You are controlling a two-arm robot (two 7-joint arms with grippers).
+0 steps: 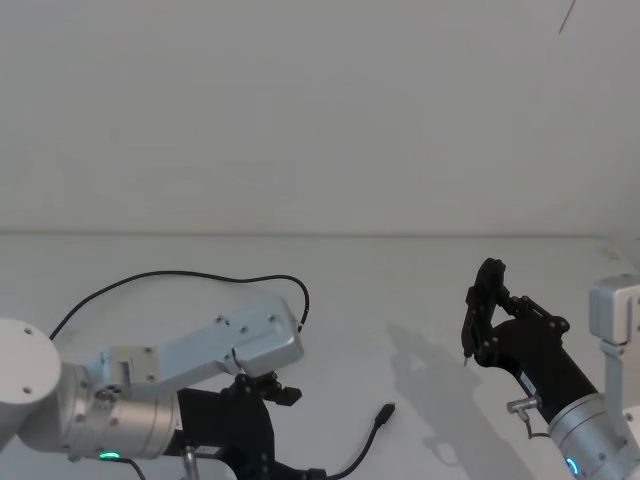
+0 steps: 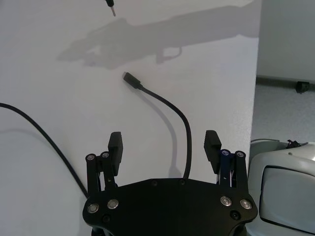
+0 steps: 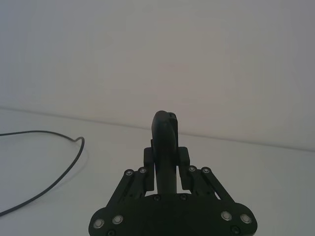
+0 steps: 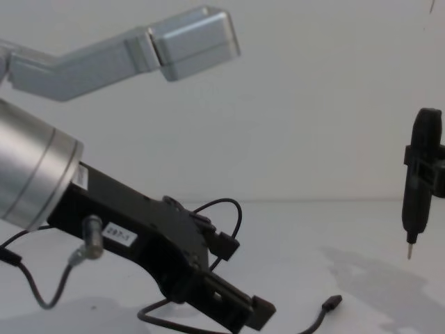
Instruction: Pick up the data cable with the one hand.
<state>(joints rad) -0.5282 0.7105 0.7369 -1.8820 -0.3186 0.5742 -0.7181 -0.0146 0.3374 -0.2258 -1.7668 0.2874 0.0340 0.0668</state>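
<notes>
Fingers of my left gripper (image 2: 164, 135) stand wide apart at the lower left of the head view, the data cable (image 2: 170, 104) passing between them on the white table (image 1: 400, 290), its plug (image 1: 386, 411) at lower centre, while my right gripper (image 1: 482, 312) at lower right clamps a slim black tool (image 4: 417, 188).

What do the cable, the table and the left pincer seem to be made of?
Cable: black rubbery or plastic sheath, dull, bends in soft curves. Table: smooth matte white, likely laminate; soft shadows, no glare. Left pincer, open over the cable: matte black, plastic or coated metal; silver screws at joints.
</notes>
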